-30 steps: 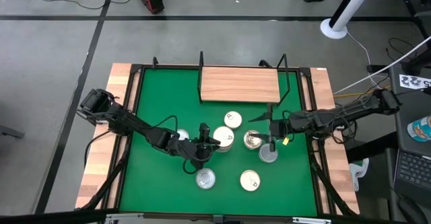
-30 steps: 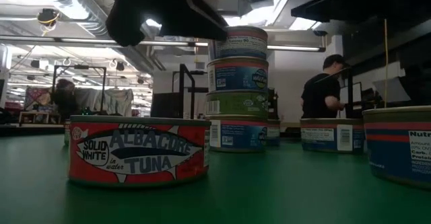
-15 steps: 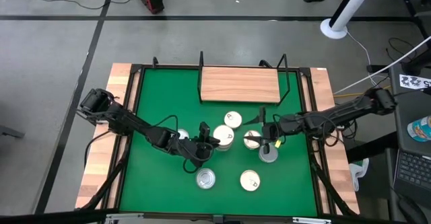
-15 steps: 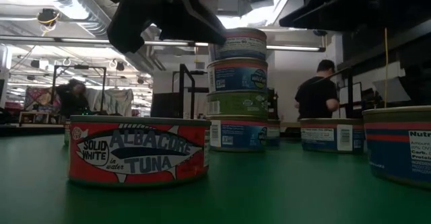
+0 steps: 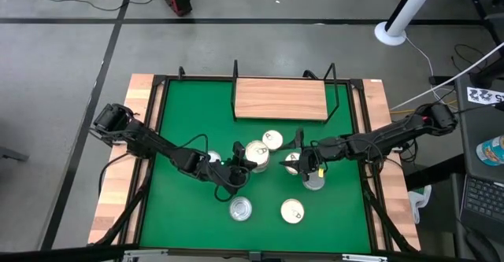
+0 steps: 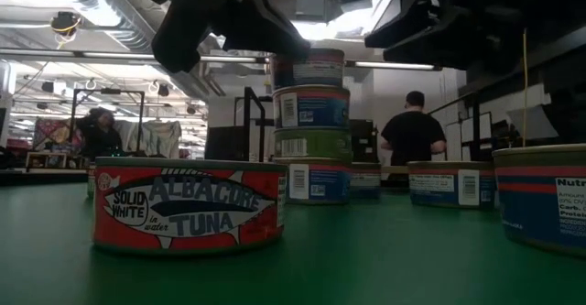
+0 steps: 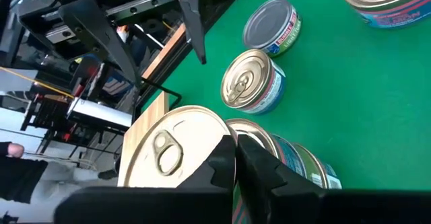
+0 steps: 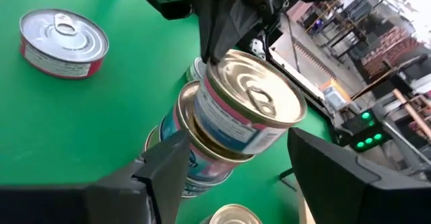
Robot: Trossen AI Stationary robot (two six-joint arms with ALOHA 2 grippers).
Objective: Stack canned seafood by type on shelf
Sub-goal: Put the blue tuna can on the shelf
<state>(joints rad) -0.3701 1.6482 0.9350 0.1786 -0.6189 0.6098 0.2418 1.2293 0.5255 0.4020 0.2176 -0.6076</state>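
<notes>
Green felt covers the table, with wooden planks along its sides and a workshop room behind where a person stands with their back turned. The left gripper has its fingers pressed together, tip against the side of the top tin of a stack of tins, right about the middle of the table. That stack is four high in the low view and its long axis is about vertical, top tin sitting slightly off to one side, pull-tab lids facing up. The right gripper sits on the opposite side of the same stack, jaws spread open toward the top tin but still short of it. Loose tins lie flat around: a red albacore tuna tin toward 6 o'clock, another cream-topped tin just beside it, and a silver-topped tin under the right arm. At 12 o'clock the shelf sits bare, long axis running side to side.
</notes>
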